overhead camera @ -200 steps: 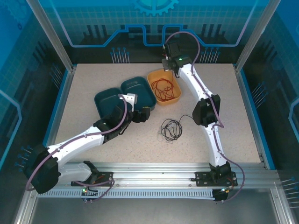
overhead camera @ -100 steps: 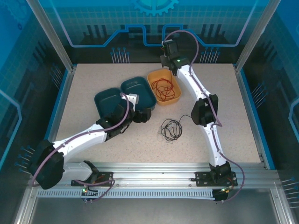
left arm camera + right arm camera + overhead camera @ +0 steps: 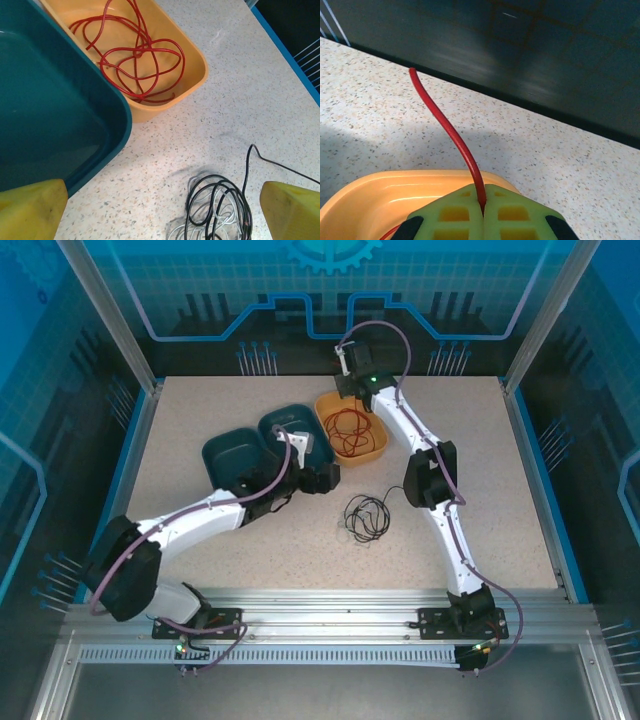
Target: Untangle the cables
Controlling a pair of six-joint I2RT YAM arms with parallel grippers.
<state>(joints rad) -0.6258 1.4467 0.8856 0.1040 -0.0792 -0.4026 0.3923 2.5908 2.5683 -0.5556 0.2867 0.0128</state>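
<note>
The red cable [image 3: 347, 430] lies in loose loops inside the yellow tray [image 3: 383, 440]. The right gripper [image 3: 346, 397] is at the far rim of that tray. Its fingers are pressed together and pinch the red cable [image 3: 445, 120] near one end. The short free end pokes out past the fingers toward the back wall.

The black cable [image 3: 365, 517] sits on the worktop [image 3: 480, 460], apart from the trays. It is a small round bunch. One thin tail runs off toward the right arm. A white cable [image 3: 180, 231] is mixed in under the black cable [image 3: 217, 205].

The left gripper [image 3: 325, 483] hangs by the corner of the teal tray [image 3: 300, 412] with its fingers spread wide and nothing in them. In the left wrist view, the bunch lies between the two yellow fingers, closer to the right-hand one.

The left arm is the nearer one to this bunch. The right arm is busy with the red cable. I think the next move is for the left gripper to go over to the yellow tray, beside the right gripper.
</note>
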